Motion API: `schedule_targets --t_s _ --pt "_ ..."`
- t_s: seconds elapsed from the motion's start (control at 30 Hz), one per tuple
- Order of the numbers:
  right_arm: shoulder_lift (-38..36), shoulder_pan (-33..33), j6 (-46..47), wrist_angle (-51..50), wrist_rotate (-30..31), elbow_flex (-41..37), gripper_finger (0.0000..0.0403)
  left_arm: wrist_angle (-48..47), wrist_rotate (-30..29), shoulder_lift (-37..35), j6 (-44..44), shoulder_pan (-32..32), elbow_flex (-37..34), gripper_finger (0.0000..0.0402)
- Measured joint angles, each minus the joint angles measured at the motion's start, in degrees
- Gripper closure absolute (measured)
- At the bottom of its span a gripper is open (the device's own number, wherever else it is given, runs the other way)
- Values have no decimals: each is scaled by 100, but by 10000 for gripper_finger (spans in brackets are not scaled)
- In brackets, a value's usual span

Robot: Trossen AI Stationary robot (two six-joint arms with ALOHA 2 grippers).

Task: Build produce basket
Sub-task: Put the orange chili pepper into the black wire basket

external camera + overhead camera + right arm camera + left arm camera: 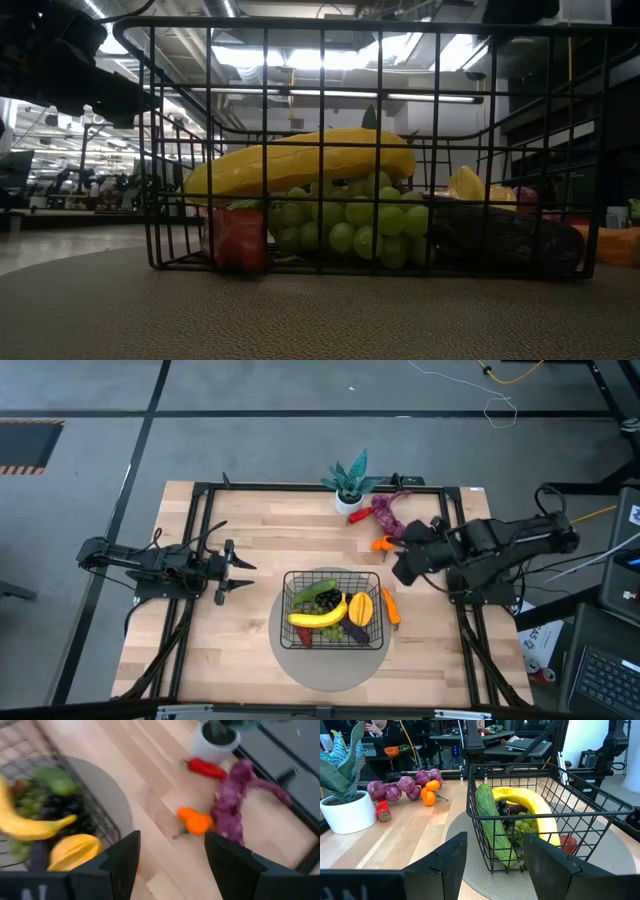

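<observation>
1. Black wire forms the basket [285, 582], which sits squarely on a round grey disc [290, 660] at the front middle of the wooden table [240, 530].
2. Inside it, the yellow banana [318, 617] lies with its long axis running roughly left to right across the basket, curving up toward the right end.
3. A cucumber [492, 822] lies along the basket's left side; in the left wrist view its long axis runs from the near wall toward the far wall.
4. Green grapes [360, 225] sit under the banana, dark grapes [326, 602] next to them, and a yellow-orange star-shaped fruit [361, 608] lies at the right side.
5. A red piece [238, 238] rests against the basket's wall in the low view.
6. An orange carrot [391, 607] lies on the table just outside the basket's right wall, its long axis running front to back.
7. Beyond the basket, a long purple lumpy string [388, 510] stretches beside the potted plant [349, 485], with a red pepper [206, 768] and a small orange fruit [195, 822] near it.
8. Over the table's right side, near the orange fruit, the right gripper [172, 865] hangs with its jaws part open and nothing between them.
9. Left of the basket and apart from it, the left gripper [233, 570] points toward it, jaws parted and empty.
</observation>
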Motion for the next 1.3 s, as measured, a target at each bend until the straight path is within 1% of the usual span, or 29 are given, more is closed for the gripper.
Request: schedule_targets --t_s 0.17,0.27,0.33,0.57,0.63,0.7,0.83,0.9,1.0,1.1,1.17,1.3 --pt "429 -823 -27 -361 -307 0 179 2 0 1 0 0 0 214" --pt "726 -1218 -311 -410 -387 0 179 1 0 0 0 -1 0 214" --pt "911 -1492 -578 -402 -683 0 179 2 2 0 0 -2 0 214" --pt "1337 -2723 -2549 -402 -2130 0 179 2 2 2 0 0 0 214" --pt "1348 -3109 -2890 -402 -2342 0 179 2 0 0 0 0 0 214" --pt "1336 -3484 -3020 -404 -2335 0 179 1 1 2 0 -1 0 214" --pt "1226 -4123 -3005 -370 -1958 0 179 2 1 1 0 0 0 214" --pt "1190 -4375 -3001 -339 -1815 0 179 2 2 1 0 -2 1 214" --pt "1171 -4636 -3102 -321 -1799 0 179 2 2 1 0 -1 0 214" --pt "1171 -4764 -3134 -323 -1838 0 179 2 1 0 0 -1 0 214" --pt "1171 -4766 -2996 -322 -1900 0 179 2 2 1 0 -1 0 214" --pt "1173 -4514 -2832 -323 -1995 0 179 2 1 2 0 -1 0 214"
